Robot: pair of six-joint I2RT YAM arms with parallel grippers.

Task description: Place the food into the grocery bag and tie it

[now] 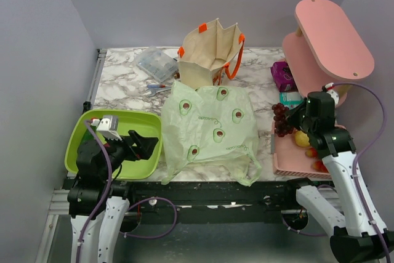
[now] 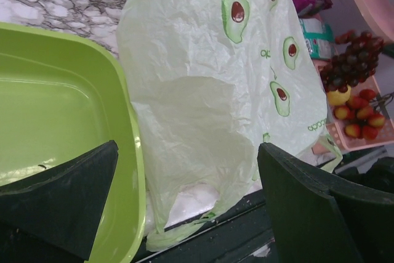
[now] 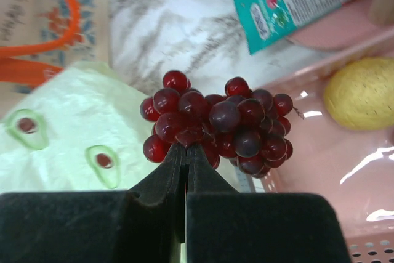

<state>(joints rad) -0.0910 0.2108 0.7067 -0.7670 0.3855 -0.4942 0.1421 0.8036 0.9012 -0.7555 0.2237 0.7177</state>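
Grapes (image 3: 215, 124) sit at the tip of the right claw (image 3: 184, 152), whose two fingers are pressed together on the near side of the bunch. It has lifted them well above the edge of the pink tray (image 1: 289, 163), where the lemon (image 3: 363, 93) and strawberries (image 2: 363, 120) lie. The grocery bag (image 1: 209, 127) lies flat on the table (image 1: 123, 81); nothing seems to be inside and it is not tied, so almost all the task remains. The left claw (image 2: 188, 146) is wide open and empty over the green tray (image 2: 61, 90).
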